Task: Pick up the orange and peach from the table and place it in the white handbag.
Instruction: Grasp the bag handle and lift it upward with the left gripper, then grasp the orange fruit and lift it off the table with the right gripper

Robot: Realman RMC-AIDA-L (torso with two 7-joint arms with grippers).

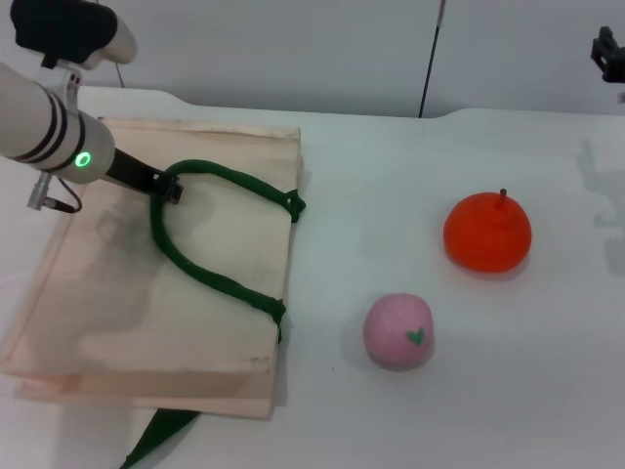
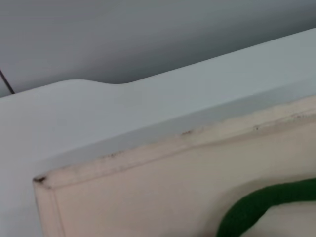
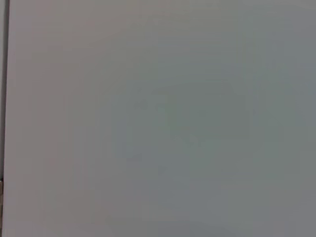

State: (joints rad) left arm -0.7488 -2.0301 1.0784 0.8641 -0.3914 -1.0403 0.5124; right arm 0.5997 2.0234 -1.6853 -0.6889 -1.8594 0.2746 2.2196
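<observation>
The white handbag point(image 1: 166, 293) lies flat on the table at the left, with dark green rope handles point(image 1: 210, 274). My left gripper point(image 1: 162, 186) reaches over the bag's far part and is closing on the upper handle where it curves. The left wrist view shows the bag's corner point(image 2: 148, 192) and a bit of green handle point(image 2: 261, 205). The orange point(image 1: 487, 232), with a dark stem, sits on the table at the right. The peach point(image 1: 398, 331), pink with a green leaf mark, sits nearer, left of the orange. My right gripper point(image 1: 609, 54) is parked high at the far right edge.
The white table point(image 1: 391, 176) has a raised back edge with a grey wall behind it. A dark cable point(image 1: 430, 59) runs down the wall. A second green handle end point(image 1: 156, 435) pokes out under the bag's near edge. The right wrist view shows only blank grey.
</observation>
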